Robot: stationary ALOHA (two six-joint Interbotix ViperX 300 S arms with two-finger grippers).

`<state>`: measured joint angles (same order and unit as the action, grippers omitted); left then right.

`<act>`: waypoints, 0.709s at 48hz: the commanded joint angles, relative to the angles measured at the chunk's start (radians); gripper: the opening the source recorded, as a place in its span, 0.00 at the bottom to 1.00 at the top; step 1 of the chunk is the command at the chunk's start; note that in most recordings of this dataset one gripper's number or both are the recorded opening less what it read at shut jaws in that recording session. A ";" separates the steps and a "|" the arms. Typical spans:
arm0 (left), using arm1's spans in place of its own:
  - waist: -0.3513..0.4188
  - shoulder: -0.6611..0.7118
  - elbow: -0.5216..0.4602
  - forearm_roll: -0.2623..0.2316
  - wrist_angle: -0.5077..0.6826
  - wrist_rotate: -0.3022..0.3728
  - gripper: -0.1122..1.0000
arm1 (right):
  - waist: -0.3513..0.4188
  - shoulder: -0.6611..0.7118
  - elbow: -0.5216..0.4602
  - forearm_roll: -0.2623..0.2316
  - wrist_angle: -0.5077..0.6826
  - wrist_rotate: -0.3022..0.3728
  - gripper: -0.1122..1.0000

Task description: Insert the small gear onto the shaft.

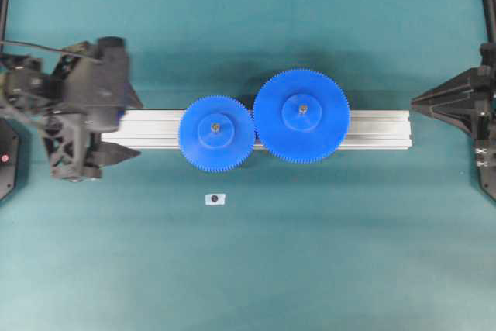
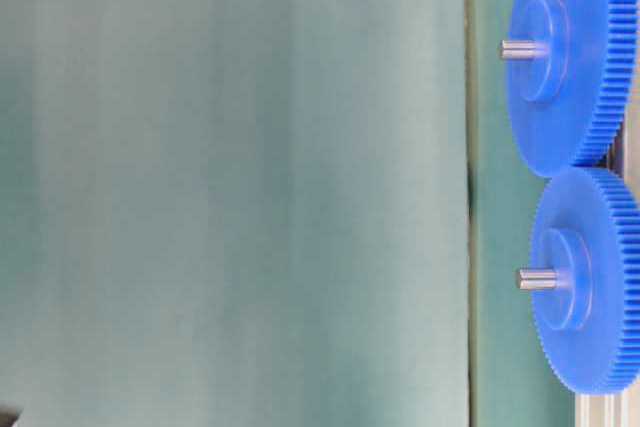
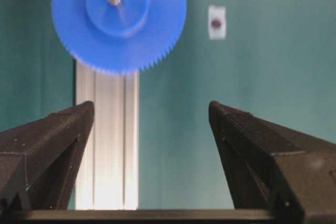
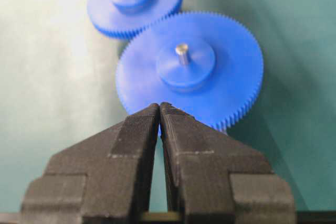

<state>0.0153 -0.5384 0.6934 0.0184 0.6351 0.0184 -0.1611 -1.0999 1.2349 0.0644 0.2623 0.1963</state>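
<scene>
left gripper [image 1: 128,129]: far left of the overhead view, at the left end of the rail, jaws spread wide, nothing between them; wrist view shows both black fingers [image 3: 52,140] apart with bare mat and rail between
rail [image 1: 380,129]: silver aluminium bar lying left-right across the middle of the teal mat [image 1: 248,269], both gears sit on it
small gear [image 1: 216,132]: blue, toothed, on the rail left of centre, already seated on its pin, hub facing up; well clear of the left gripper
shaft [image 1: 215,125]: grey pin poking up through the small gear's hub hole; its tip stands proud of the hub in the table-level view
large gear [image 1: 301,115]: blue, just right of the small gear, teeth meeting at the rims, own grey pin through its hub
tag [image 1: 215,199]: small white piece with a dark dot, on the mat near side of the rail, below the small gear, apart from it
right gripper [image 4: 159,109]: far right edge of the overhead view, past the rail's right end; wrist view shows fingertips pressed together, clenched on nothing, large gear just beyond them
</scene>
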 commanded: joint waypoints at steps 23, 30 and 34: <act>-0.006 -0.179 0.138 0.003 -0.147 -0.049 0.88 | -0.002 -0.006 0.017 -0.002 -0.034 0.005 0.24; -0.006 -0.209 0.155 0.003 -0.190 -0.049 0.88 | -0.002 -0.031 0.025 -0.002 -0.060 0.005 0.24; -0.006 -0.221 0.166 0.003 -0.199 -0.049 0.88 | 0.000 -0.046 0.028 -0.002 -0.058 0.005 0.24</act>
<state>0.0138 -0.7470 0.8636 0.0199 0.4525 -0.0307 -0.1611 -1.1459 1.2717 0.0644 0.2148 0.1963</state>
